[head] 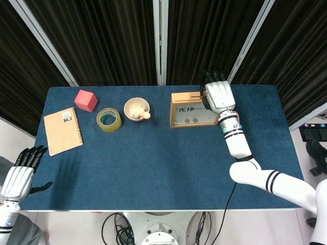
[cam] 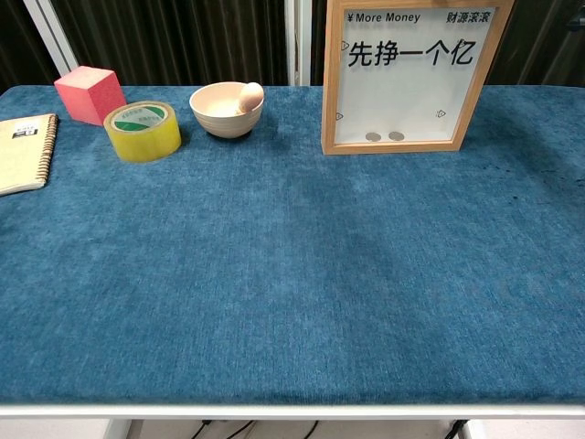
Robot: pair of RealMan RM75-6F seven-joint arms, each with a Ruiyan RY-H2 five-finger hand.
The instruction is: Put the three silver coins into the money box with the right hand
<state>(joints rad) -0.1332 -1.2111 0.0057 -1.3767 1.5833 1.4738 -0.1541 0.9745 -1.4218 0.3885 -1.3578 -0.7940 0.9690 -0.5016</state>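
Over the right end of the money box [head: 194, 108] the right hand [head: 219, 95] is poised, back of the hand up and dark fingertips reaching past the box's top edge near the slot. From the head view I cannot tell whether its fingers are together on a coin or apart, since the palm hides them. Only the head view shows either hand: the left hand [head: 20, 176] hangs off the table's [head: 153, 163] near left corner, fingers spread and holding nothing. The chest view shows neither hand, but it gives the box front clearly: a wooden frame with a clear window [cam: 409, 78], printed characters across the top, and two silver coins [cam: 384, 136] lying side by side on the bottom inside. In the head view those coins are just two small grey dots [head: 191, 121]. A third coin is possibly under the right hand; neither view shows it.

Counted on the blue cloth: one pink cube [head: 86, 100], one roll of yellow tape [head: 109, 119], one cream bowl [head: 136, 108] with one egg-like thing [cam: 251, 94] resting against its rim, one spiral notebook [head: 63, 130] and one money box.
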